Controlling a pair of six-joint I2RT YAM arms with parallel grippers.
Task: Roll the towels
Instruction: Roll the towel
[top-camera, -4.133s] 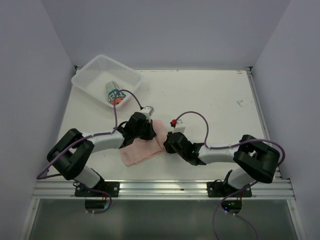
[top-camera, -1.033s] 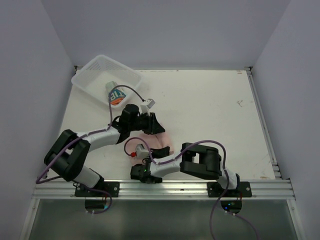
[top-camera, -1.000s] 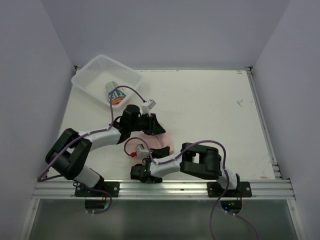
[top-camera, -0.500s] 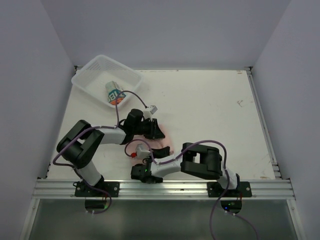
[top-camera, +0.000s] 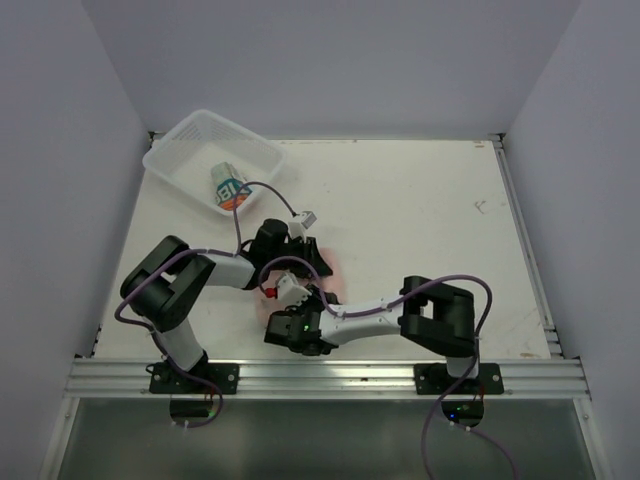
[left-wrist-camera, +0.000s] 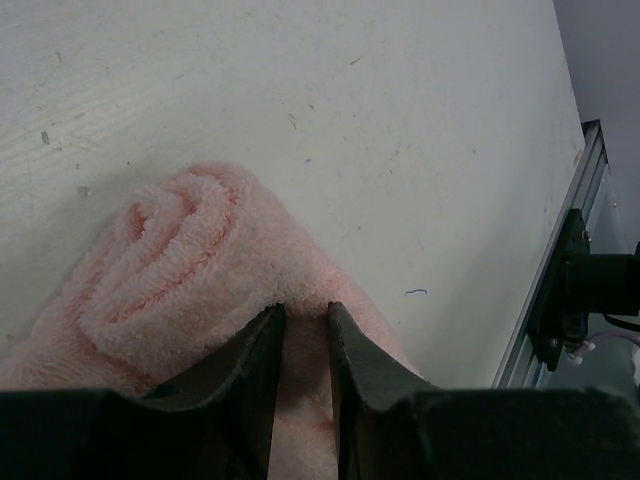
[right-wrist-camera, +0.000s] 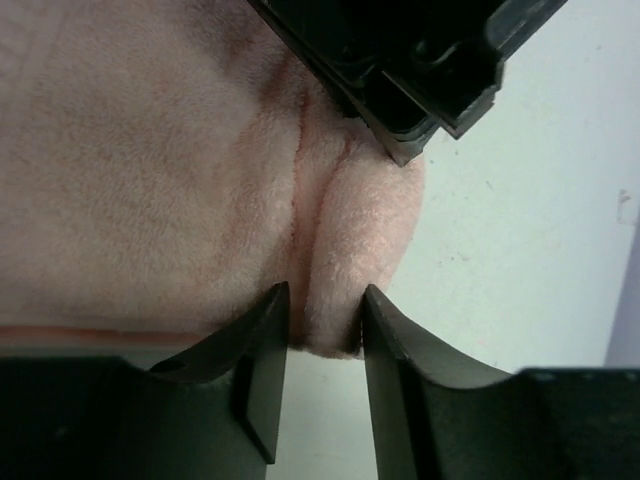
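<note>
**A:** What are the right fingers (right-wrist-camera: 262, 350) doing, nearest the bases?

**B:** They are straddling one end of the pink towel (left-wrist-camera: 180, 260), probably steadying the roll. I cannot tell whether they are pressing it.

**A:** And the left fingers (left-wrist-camera: 255, 380)?

**B:** They are sitting nearly together, pinching a fold beside the spiral end, seemingly keeping it from unwinding.

**A:** Farther back?

**B:** The printed towel (top-camera: 228, 186) is lying in the white basket (top-camera: 165, 165), looking already rolled. The basket is resting on the far left corner of the white tabletop (top-camera: 420, 210), and pale lilac walls (top-camera: 330, 60) are enclosing it all.
</note>
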